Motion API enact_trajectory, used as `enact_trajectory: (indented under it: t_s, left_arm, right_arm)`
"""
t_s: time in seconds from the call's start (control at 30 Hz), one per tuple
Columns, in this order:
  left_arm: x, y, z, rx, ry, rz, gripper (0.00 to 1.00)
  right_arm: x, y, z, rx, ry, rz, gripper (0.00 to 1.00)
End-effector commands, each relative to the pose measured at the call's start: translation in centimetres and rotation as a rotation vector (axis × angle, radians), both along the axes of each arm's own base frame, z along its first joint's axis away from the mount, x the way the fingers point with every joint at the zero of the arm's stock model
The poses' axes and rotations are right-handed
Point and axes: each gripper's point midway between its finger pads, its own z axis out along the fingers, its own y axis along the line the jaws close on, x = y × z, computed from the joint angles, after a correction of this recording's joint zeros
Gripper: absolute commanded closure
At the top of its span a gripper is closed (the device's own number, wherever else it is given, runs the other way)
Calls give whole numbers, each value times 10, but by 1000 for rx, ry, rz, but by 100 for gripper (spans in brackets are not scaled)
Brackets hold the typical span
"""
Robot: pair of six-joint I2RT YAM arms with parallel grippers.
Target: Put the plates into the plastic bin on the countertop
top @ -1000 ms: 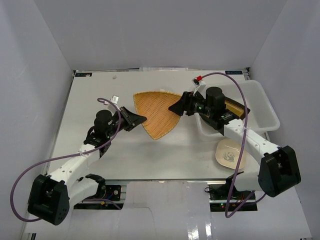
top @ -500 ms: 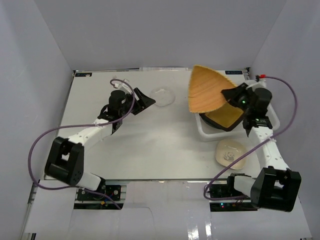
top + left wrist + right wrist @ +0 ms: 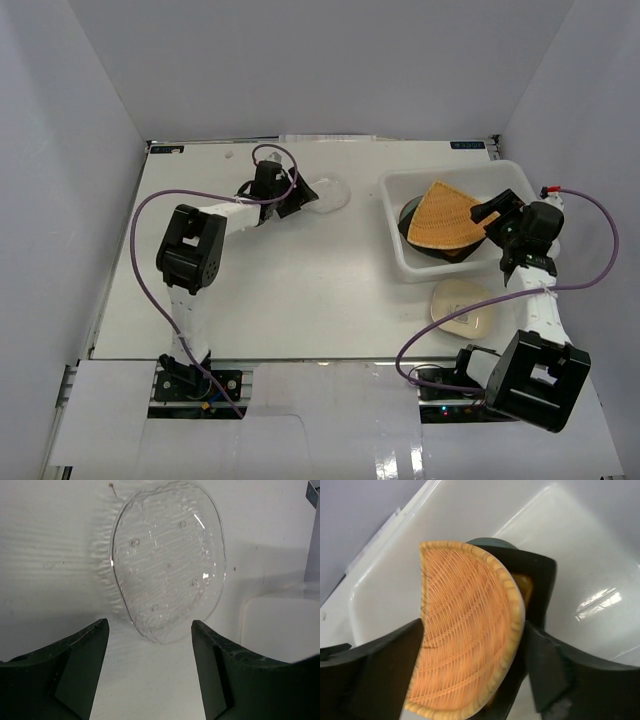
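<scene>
One woven plate (image 3: pixel 446 217) in bin (image 3: pixel 450 169), one glass plate (image 3: pixel 328 193), one dish (image 3: pixel 462 305)

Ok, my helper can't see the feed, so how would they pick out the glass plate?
On the white table, look left of the plastic bin, near the far edge. The glass plate lies ahead of the left gripper; it alone is see-through, unlike the orange plate and cream dish.

Plain grey-white walls (image 3: pixel 320 60) enclose three sides. A small black label (image 3: pixel 166 149) sits at the far left corner, a blue label (image 3: pixel 466 144) far right.
</scene>
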Motion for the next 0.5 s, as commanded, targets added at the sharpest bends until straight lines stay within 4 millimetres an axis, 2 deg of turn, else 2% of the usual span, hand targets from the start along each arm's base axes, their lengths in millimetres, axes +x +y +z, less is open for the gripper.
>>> enact_trajectory:
  t_s: [0.0, 0.03, 0.07, 0.1, 0.13, 0.17, 0.2, 0.23, 0.27, 0.3, 0.37, 0.4, 0.43, 0.47]
  left_arm:
    - [28, 3, 20, 25, -58, 12, 23]
    - [32, 2, 18, 31, -56, 12, 24]
    - [35, 2, 7, 40, -39, 14, 26]
    - [40, 0, 10, 36, -48, 14, 30]
    - [42, -1, 9, 37, -51, 13, 34]
    - [43, -1, 3, 40, -44, 14, 39]
    - [45, 0, 2, 42, -44, 18, 48]
    - [45, 0, -1, 43, -43, 18, 52]
    - [45, 0, -3, 40, -39, 23, 58]
    - [44, 0, -8, 41, -31, 24, 70]
    - [44, 1, -10, 41, -31, 24, 80]
    - [45, 2, -10, 39, -32, 26, 86]
    - [43, 3, -12, 42, -30, 27, 99]
    - [43, 4, -13, 44, -29, 31, 100]
  right_arm:
    - [3, -19, 38, -118, -75, -56, 11]
    - [0, -22, 43, -138, -75, -64, 2]
    - [-2, -22, 48, -153, -78, -66, 2]
    - [-5, -22, 58, -169, -101, -70, 2]
    - [-11, -21, 59, -171, -82, -67, 2]
    - [-18, -18, 68, -184, -104, -63, 2]
    - [-21, -7, 70, -177, -113, -32, 2]
    - [-26, 3, 62, -170, -105, -8, 2]
    - [-32, 15, 67, -170, -131, 21, 5]
    - [-36, 37, 63, -160, -132, 95, 7]
    - [-52, 58, 48, -155, -79, 166, 10]
    - [-60, 76, 44, -169, -67, 227, 11]
    - [-67, 85, 40, -170, -52, 254, 12]
    - [-77, 91, 42, -171, -61, 272, 13]
